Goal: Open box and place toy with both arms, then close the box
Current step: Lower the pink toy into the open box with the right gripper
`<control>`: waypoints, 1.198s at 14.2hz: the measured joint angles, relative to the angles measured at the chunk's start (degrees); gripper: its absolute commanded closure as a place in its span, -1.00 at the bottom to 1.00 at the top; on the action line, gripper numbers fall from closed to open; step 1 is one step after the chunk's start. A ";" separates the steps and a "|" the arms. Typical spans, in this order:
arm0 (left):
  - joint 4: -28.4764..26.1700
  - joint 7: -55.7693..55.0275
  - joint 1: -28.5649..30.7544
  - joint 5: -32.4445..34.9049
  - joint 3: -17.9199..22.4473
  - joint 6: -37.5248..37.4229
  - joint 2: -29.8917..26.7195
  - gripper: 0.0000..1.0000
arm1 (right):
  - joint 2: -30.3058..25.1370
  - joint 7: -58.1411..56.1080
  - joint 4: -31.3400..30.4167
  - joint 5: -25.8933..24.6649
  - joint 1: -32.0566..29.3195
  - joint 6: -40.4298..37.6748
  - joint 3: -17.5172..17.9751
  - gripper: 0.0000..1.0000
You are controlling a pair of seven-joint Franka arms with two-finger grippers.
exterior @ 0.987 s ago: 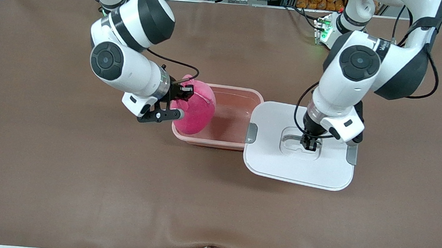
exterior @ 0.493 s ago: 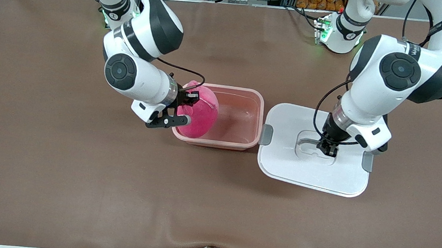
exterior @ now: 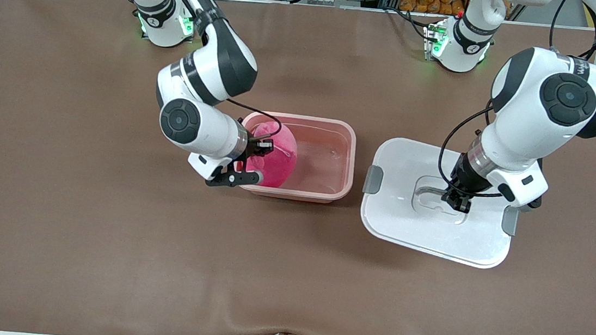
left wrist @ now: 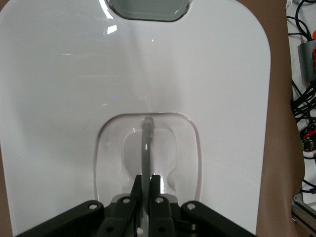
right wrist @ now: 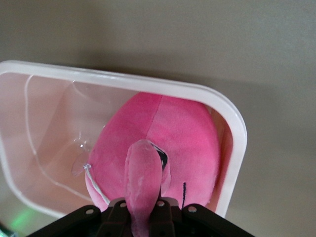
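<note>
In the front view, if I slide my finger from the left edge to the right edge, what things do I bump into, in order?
right gripper pinching the pink toy → open pink box → grey clip → white lid → left gripper on the lid's handle → other grey clip

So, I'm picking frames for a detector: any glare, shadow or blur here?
Front view: sharp, with soft shadows under the lid and the box. Left wrist view: bright glare streaks on the lid. Right wrist view: the toy's ear is soft near the lens, and the table is featureless.
</note>
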 measured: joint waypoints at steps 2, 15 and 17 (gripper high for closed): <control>-0.47 0.00 -0.01 -0.02 -0.12 0.00 -0.32 1.00 | 2.25 0.00 -0.03 -0.97 0.67 0.89 0.00 1.00; -1.16 0.00 -0.03 -0.04 -0.40 0.01 -0.33 1.00 | 8.31 14.15 0.04 -3.95 11.99 20.69 0.02 1.00; -1.30 0.00 -0.03 -0.04 -0.41 0.01 -0.33 1.00 | 9.95 15.85 0.07 -3.95 13.92 24.90 0.04 1.00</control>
